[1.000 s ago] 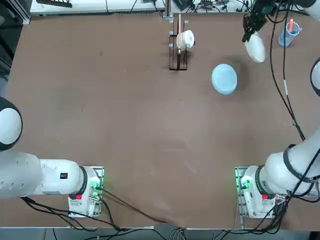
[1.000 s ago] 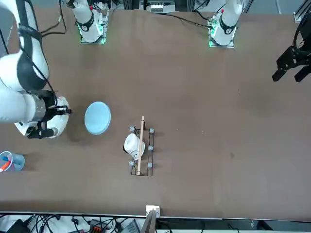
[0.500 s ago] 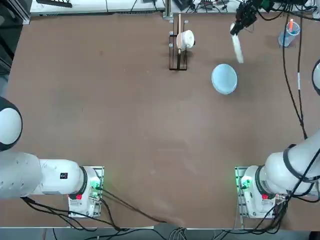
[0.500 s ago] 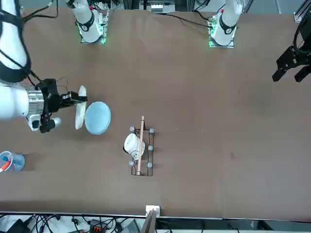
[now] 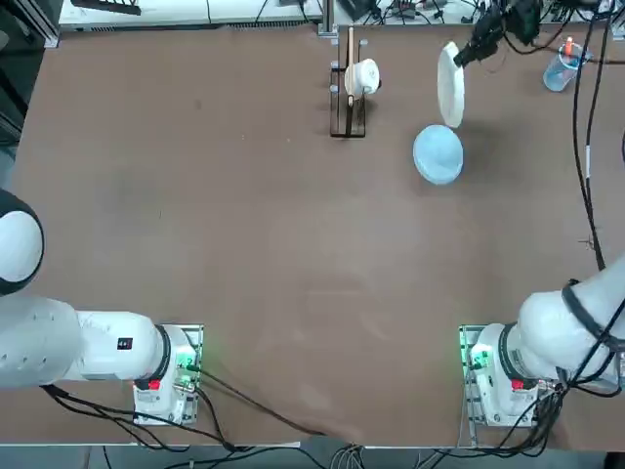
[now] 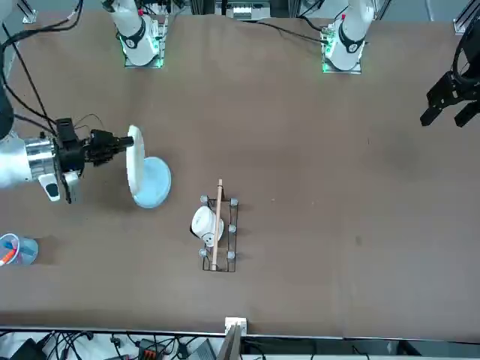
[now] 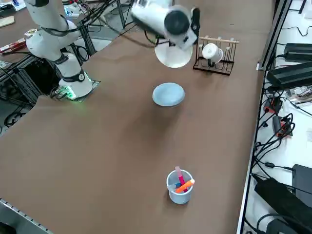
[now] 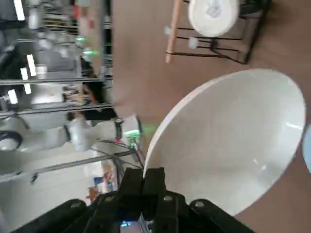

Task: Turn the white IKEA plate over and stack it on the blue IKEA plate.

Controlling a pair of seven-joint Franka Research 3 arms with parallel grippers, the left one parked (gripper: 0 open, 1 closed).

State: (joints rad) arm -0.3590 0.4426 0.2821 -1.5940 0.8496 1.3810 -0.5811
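Holding the white IKEA plate on edge by its rim, my right gripper hangs, apparently airborne, at 12 o'clock of the blue IKEA plate.

white IKEA plate on edge above blue IKEA plate, rack left

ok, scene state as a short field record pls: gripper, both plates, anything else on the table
right gripper: jaws shut on the rim of the white plate, above the table's far right area
white plate: held on edge in the air, near the blue plate, not on it
blue plate: flat on the table, nothing on it
rack: mostly black wire, holds a small white cup
blue cup: holds markers, stands near the table's right edge
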